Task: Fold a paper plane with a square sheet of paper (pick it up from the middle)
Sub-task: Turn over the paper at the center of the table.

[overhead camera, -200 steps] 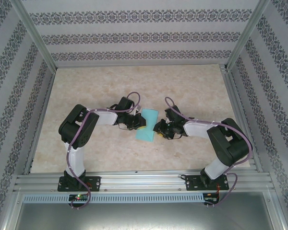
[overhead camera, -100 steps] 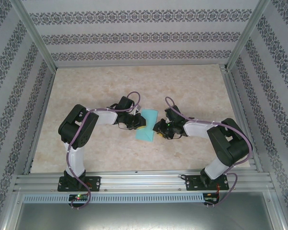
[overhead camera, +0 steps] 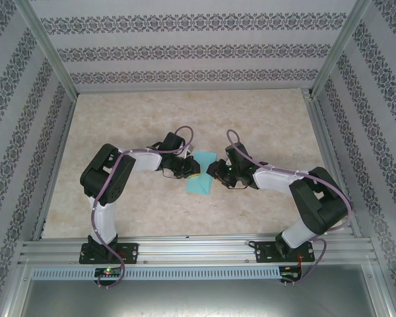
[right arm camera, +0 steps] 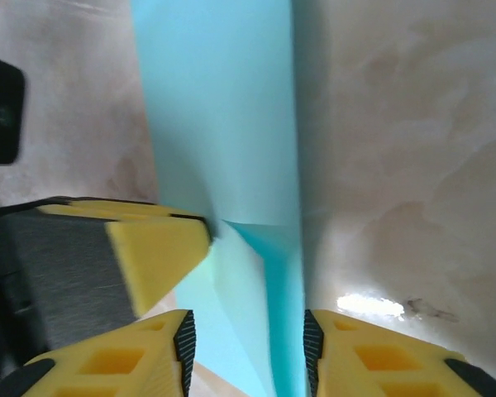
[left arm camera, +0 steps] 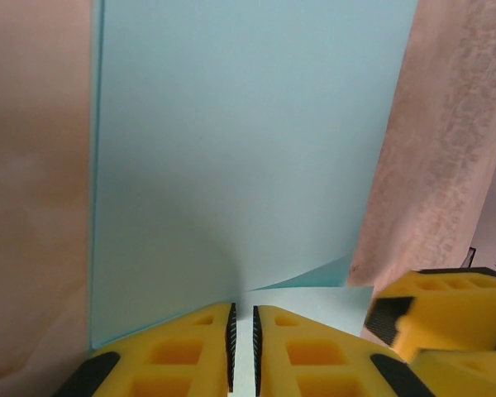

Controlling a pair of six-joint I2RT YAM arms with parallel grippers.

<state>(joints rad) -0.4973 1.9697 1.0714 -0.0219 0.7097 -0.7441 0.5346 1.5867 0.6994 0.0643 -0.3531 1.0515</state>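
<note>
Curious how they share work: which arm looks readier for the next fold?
Probably the right arm: its jaws stand open astride the turquoise paper, free to regrip; the left jaws are shut, holding it.

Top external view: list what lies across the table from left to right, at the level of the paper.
left arm → left hand → teal paper → right hand → right arm
</note>
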